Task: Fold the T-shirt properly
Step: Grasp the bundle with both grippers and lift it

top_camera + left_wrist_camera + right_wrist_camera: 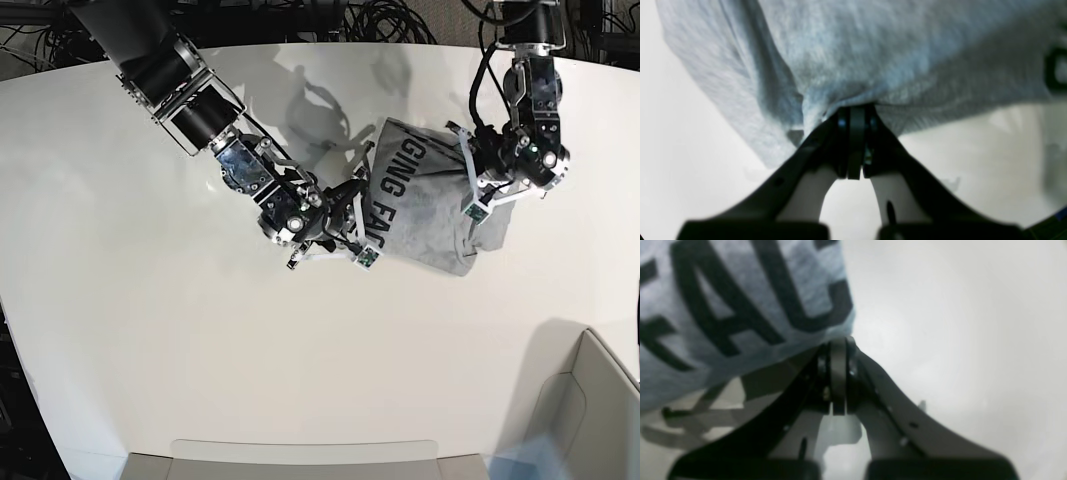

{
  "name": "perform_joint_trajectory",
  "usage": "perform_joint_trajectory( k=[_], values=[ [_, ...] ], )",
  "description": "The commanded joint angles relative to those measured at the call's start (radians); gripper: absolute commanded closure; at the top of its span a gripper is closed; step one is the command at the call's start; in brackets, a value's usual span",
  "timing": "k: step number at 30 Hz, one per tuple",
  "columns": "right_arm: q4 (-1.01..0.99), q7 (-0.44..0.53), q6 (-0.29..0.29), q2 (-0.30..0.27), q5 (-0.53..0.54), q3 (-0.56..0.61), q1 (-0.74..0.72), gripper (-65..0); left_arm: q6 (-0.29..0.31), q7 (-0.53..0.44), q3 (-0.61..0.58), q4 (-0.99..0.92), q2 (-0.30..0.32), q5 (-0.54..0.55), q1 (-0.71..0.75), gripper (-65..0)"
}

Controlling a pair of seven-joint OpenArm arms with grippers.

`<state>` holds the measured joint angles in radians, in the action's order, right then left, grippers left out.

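The heather-grey T-shirt [425,205] hangs bunched between my two grippers over the white table [150,330], with black lettering "GING FAC" facing up. My right gripper [366,196] is shut on the shirt's lettered edge; the right wrist view shows its closed tips [838,341] pinching cloth [740,300] printed "FAC". My left gripper [468,182] is shut on the opposite plain edge; in the left wrist view its closed tips [857,111] bite a fold of plain grey cloth [853,50]. Part of the shirt droops below the left gripper.
A grey bin [600,400] stands at the front right corner. A flat grey tray edge [300,460] lies along the front. Cables [390,20] run behind the table's far edge. The arms cast shadows [320,110] on the far part of the table.
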<state>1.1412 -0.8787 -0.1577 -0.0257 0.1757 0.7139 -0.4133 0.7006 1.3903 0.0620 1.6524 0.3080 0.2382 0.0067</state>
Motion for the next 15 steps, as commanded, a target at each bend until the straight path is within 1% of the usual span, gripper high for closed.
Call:
perform_joint_trajectory(
  k=[1, 5, 14, 15],
  values=[
    [0.006, -0.021, -0.015, 0.007, 0.015, 0.028, 0.006, 0.0, -0.002, 0.006, 0.006, -0.022, 0.009, -0.032, -0.032, 0.0],
    [0.007, -0.021, -0.015, 0.007, 0.015, 0.08, 0.031, 0.0, -0.002, 0.002, 0.006, -0.12, 0.009, -0.059, -0.112, 0.0],
    [0.105, -0.023, -0.015, 0.007, 0.014, 0.194, 0.096, 0.0, -0.002, -0.125, 0.008, -0.306, 0.012, -0.063, -0.314, 0.0],
    [0.119, -0.023, -0.015, -0.001, 0.014, 0.206, 0.1, 0.0, -0.002, -0.144, 0.008, -0.329, 0.009, -0.063, -0.342, 0.0]
  ],
)
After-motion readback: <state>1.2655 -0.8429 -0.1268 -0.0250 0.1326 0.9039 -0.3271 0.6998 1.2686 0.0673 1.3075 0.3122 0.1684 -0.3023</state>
